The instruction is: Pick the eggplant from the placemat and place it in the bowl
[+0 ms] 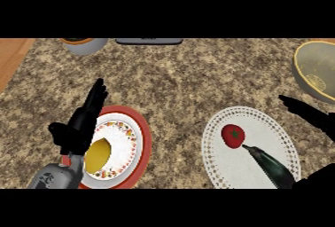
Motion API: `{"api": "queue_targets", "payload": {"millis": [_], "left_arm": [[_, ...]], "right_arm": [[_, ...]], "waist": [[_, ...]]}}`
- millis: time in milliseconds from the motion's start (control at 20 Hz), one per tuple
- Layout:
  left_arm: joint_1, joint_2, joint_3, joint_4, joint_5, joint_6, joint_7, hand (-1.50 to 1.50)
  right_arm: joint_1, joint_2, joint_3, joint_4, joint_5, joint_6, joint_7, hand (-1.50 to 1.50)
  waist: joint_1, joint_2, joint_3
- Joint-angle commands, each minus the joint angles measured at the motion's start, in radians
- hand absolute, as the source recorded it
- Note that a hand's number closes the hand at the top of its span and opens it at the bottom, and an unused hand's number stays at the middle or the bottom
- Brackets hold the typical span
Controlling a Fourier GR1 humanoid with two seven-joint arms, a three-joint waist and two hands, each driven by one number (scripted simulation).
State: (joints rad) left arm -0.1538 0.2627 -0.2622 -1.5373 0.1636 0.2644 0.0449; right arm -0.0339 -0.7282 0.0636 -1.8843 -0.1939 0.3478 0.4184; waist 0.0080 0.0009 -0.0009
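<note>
Eggplant [267, 165] lies on the placemat [262, 119], just left of the right hand [311, 115]. Hand spread open, holding nothing. Step, I judge: approach for the grasp. Next: close round it, then carry to the bowl [313, 66] beyond the fingertips.

Prob. kitchen: granite counter [189, 84], bowl [318, 71].
</note>
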Motion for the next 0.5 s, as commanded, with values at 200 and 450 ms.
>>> {"api": "queue_targets", "payload": {"millis": [200,450], "left_arm": [[-0.042,-0.039,0.026,0.044,-0.021,-0.017,0.003,0.0],[-0.009,-0.079,0.048,0.042,-0.071,-0.029,-0.002,0.0]], "right_arm": [[0.013,0.035,0.116,0.017,0.106,0.088,0.12,-1.5],[0.001,0.118,0.042,0.109,0.131,0.173,0.066,-1.5]], "waist": [[-0.011,0.0,0.001],[-0.01,-0.001,0.001]]}}
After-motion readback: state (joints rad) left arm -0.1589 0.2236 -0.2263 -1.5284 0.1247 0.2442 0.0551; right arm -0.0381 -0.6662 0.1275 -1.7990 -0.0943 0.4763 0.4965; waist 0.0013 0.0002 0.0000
